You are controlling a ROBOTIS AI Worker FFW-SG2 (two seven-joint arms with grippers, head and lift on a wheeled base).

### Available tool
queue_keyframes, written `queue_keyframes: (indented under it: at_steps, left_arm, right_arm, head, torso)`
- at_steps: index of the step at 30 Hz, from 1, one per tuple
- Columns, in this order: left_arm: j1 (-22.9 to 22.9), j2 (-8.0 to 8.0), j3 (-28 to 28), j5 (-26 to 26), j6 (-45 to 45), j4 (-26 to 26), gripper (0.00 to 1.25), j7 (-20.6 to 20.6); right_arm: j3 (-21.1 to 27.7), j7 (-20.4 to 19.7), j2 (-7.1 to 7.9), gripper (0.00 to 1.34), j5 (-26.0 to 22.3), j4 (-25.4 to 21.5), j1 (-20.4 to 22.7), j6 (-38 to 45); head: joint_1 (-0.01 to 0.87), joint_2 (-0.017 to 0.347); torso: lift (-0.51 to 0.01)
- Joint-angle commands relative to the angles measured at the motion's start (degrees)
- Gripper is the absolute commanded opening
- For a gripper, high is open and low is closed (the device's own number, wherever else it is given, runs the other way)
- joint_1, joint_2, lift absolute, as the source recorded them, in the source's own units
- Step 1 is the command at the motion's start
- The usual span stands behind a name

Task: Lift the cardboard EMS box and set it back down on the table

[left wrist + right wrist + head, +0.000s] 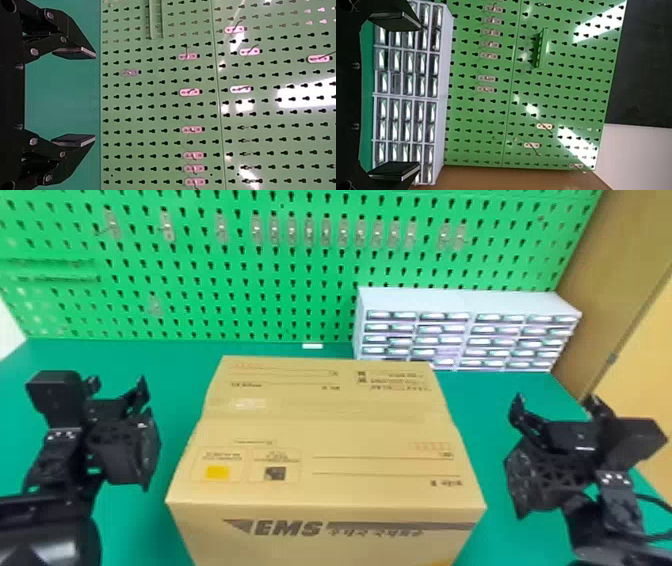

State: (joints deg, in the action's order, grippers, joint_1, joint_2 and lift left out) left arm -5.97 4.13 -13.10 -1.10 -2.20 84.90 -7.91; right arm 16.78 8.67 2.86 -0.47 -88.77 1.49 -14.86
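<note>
Well, you have the cardboard EMS box [320, 440] at the lower middle of the head view, its lettered side facing the bottom edge and its taped top showing. Its base runs past the lower edge, so you cannot tell from here whether it rests on the green desk [480, 405].

Your left hand [117, 382] is at the left of the frame, apart from the box's left side. Your right hand [556, 400] is at the right, apart from the other side. Neither touches the cardboard.

Both are spread wide. In the left wrist view, your left hand has its two flat fingers [75, 140] well apart with nothing between them; in the right wrist view, your right hand's fingers [395, 170] stand just as clearly apart, holding nothing.

Behind the box, at the upper right, you have a pale cabinet of small drawers [465, 300] on the desk. A green pegboard [240, 297] spans the top of the frame, and a small white piece [312, 346] lies near its foot.
</note>
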Motion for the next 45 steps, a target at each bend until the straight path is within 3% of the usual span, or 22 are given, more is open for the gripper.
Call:
queue_keyframes:
  at_steps: [1,35,42,45]
  left_arm:
    - [0.34,0.00,0.00,0.13,0.00,0.00,0.74,0.00]
    - [1.14,0.09,0.79,0.31,0.17,-0.09,0.74,-0.70]
    - [1.14,0.00,0.88,0.22,0.09,-0.09,0.74,-0.70]
    - [1.05,0.00,0.97,0.13,0.09,-0.09,0.74,-0.70]
  right_arm:
    - [-0.35,-0.06,0.04,1.26,0.03,0.00,-0.08,0.35]
    - [-1.49,0.03,0.48,1.26,-0.24,0.00,-0.26,1.06]
    - [-0.61,-0.06,-1.28,1.26,1.43,0.00,-0.35,1.15]
    - [-0.70,-0.06,-1.19,1.26,1.79,0.00,-0.35,1.15]
  head:
    - [0.678,-0.014]
    - [0.678,-0.014]
    - [0.678,-0.014]
    - [0.678,-0.014]
  torso:
    - [0.004]
    - [0.004]
    - [0.000]
    - [0.000]
